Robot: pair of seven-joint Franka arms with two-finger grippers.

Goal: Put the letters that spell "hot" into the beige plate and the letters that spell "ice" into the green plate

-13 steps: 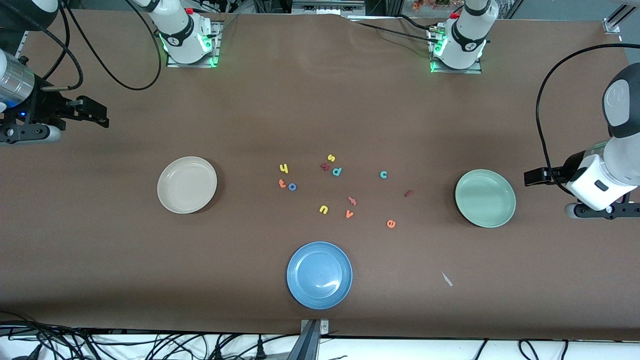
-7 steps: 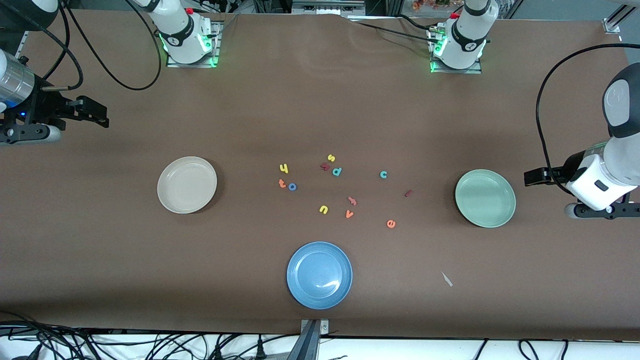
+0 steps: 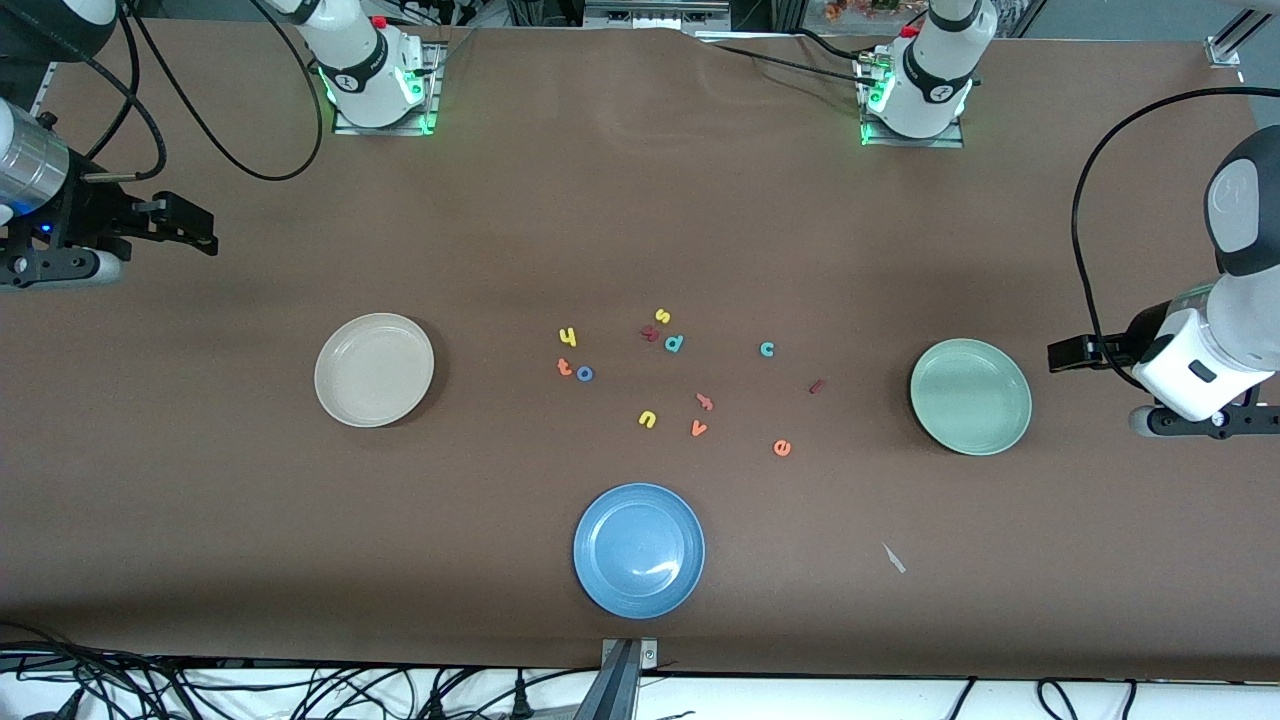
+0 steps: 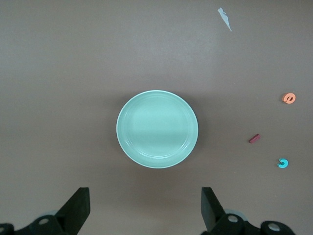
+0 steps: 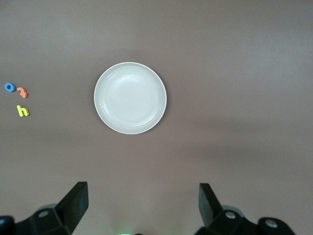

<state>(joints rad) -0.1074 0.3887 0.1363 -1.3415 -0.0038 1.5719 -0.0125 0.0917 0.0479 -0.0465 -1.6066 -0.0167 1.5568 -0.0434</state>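
The beige plate point(image 3: 374, 369) point(image 5: 130, 98) lies toward the right arm's end, the green plate point(image 3: 970, 396) point(image 4: 157, 129) toward the left arm's end. Between them lie the yellow h point(image 3: 568, 337) point(image 5: 22, 111), orange t point(image 3: 564, 367) point(image 5: 22, 91) and blue o point(image 3: 585, 374) point(image 5: 9, 87). Nearer the green plate are the teal c point(image 3: 767, 349) point(image 4: 282, 163), dark red i point(image 3: 817, 386) point(image 4: 254, 138) and orange e point(image 3: 782, 448) point(image 4: 289, 98). My right gripper point(image 3: 200, 230) point(image 5: 142, 203) hangs open and empty over its table end. My left gripper point(image 3: 1060, 355) point(image 4: 145, 208) hangs open and empty beside the green plate.
A blue plate point(image 3: 639, 550) sits nearest the front camera. Other letters lie among the task's: yellow s point(image 3: 662, 316), teal d point(image 3: 674, 343), a dark red letter point(image 3: 650, 333), yellow u point(image 3: 647, 419), orange v point(image 3: 699, 429). A pale scrap point(image 3: 893, 558) lies near the blue plate.
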